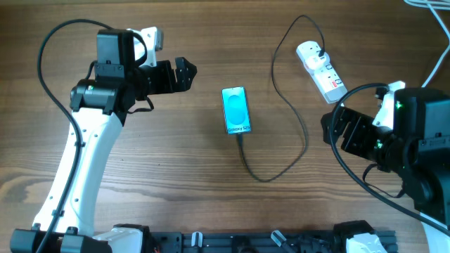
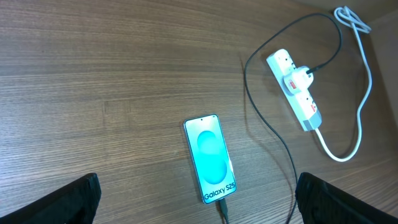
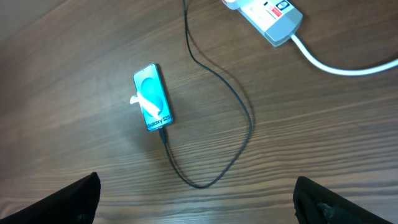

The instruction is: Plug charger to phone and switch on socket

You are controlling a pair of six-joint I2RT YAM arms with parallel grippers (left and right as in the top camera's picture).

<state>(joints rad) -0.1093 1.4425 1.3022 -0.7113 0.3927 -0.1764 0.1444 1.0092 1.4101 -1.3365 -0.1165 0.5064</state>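
The charger (image 1: 307,139) tip sits in the phone's (image 1: 236,109) 6 o'clock end. The socket (image 1: 321,69) lies at its 2 o'clock. The left gripper (image 1: 188,74) and right gripper (image 1: 336,133) flank them, jaws wide.

Bright, even light; soft shadows

table (image 1: 176,140): matt wood-grain
phone (image 1: 236,109): glossy glass screen
socket (image 1: 320,69): smooth white plastic
charger (image 1: 288,151): matt black cable

Likely robotics lab: wood-grain table (image 1: 183,193), black mounting rail (image 1: 232,243) along edge
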